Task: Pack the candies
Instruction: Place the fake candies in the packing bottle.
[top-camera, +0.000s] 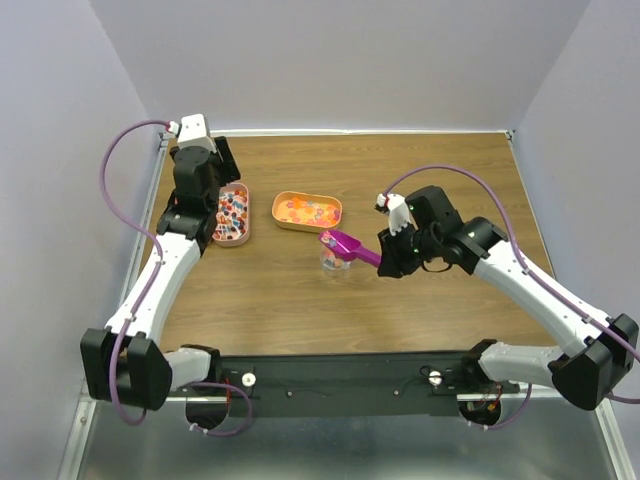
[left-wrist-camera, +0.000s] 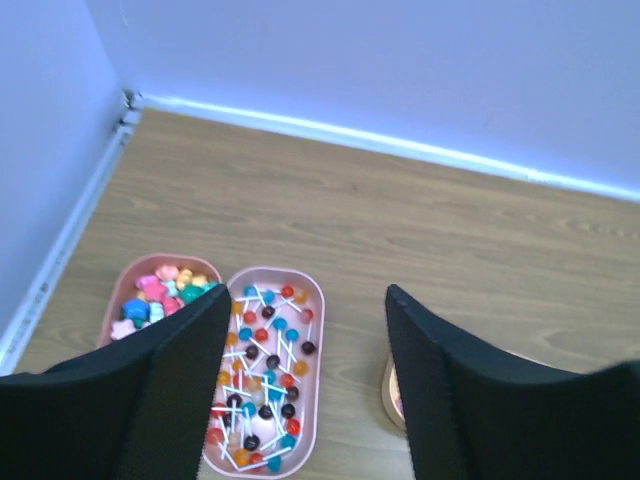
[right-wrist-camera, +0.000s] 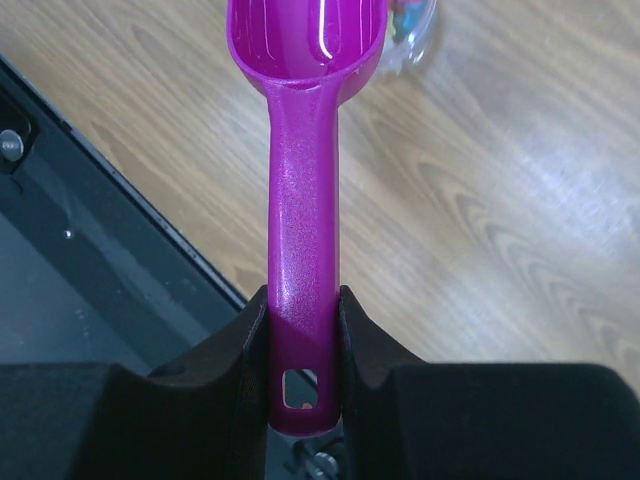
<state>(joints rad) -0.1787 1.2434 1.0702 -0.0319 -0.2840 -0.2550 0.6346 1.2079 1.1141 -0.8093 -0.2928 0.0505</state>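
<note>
My right gripper (top-camera: 388, 258) (right-wrist-camera: 303, 300) is shut on the handle of the magenta scoop (top-camera: 345, 245) (right-wrist-camera: 303, 200). The scoop bowl (right-wrist-camera: 305, 40) hangs over a small clear cup (top-camera: 332, 263) (right-wrist-camera: 412, 35) and holds a few candies towards its tip. A few tiny multicoloured candies (right-wrist-camera: 403, 12) show inside the cup. More candies (top-camera: 305, 210) lie in the orange tray (top-camera: 336, 212) behind the cup. My left gripper (top-camera: 203, 205) (left-wrist-camera: 308, 300) is open and empty above the pink trays at the left.
A pink tray of lollipops (top-camera: 245, 215) (left-wrist-camera: 316, 330) lies under the left gripper. Beside it a second tray (left-wrist-camera: 122, 285) holds chunky coloured sweets. The side wall and metal rail (left-wrist-camera: 60, 250) run close to the trays. The black base bar (top-camera: 330, 375) (right-wrist-camera: 90, 250) crosses the near table edge.
</note>
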